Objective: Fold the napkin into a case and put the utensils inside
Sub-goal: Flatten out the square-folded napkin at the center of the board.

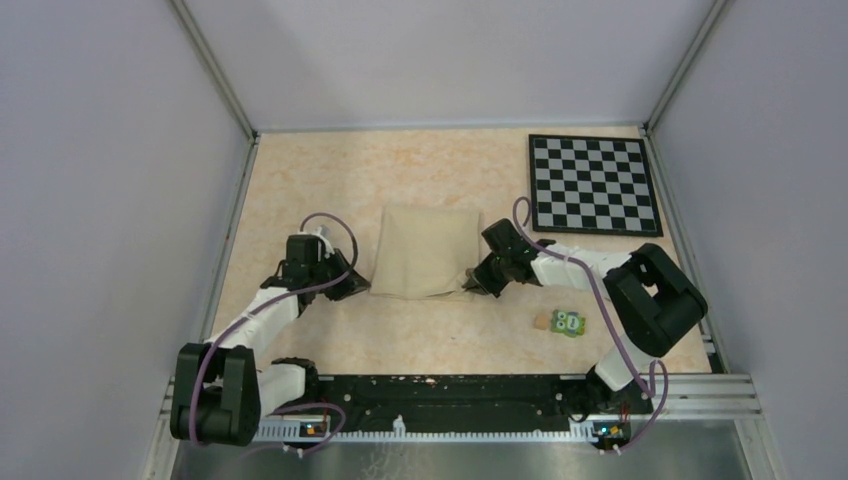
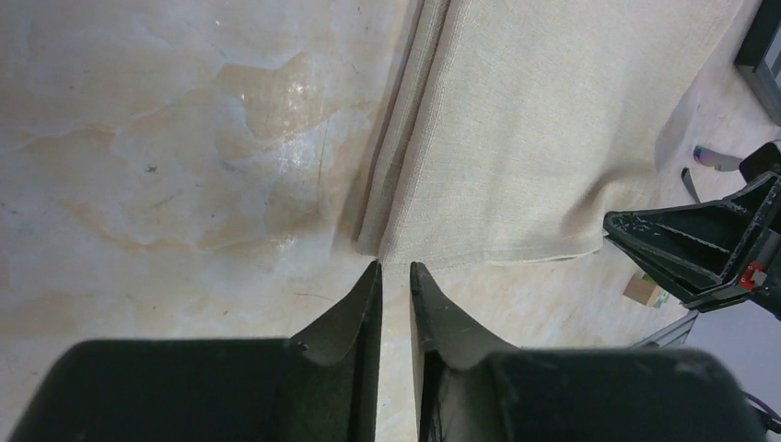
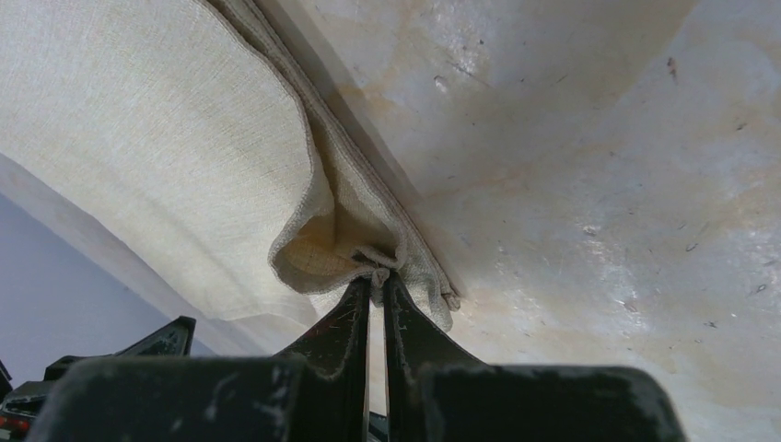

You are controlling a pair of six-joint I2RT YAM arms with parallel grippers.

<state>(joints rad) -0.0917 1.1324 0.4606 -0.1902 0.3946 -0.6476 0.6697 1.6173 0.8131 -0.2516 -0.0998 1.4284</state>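
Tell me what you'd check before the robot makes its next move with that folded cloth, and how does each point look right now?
1. Right gripper has a grip on the napkin: ok, it is pinched shut on a bunched near corner.
2. Left gripper has a grip: not ok, its jaws stand slightly apart with nothing between them, just short of the other near corner.
3. Napkin folded in layers: ok, stacked edges show along its left side.
4. Utensils found: ok, thin pieces lie beside the right gripper; their number, cannot tell.
5. Utensils inside the cloth: not ok.
6. Green block apart from the napkin: ok.
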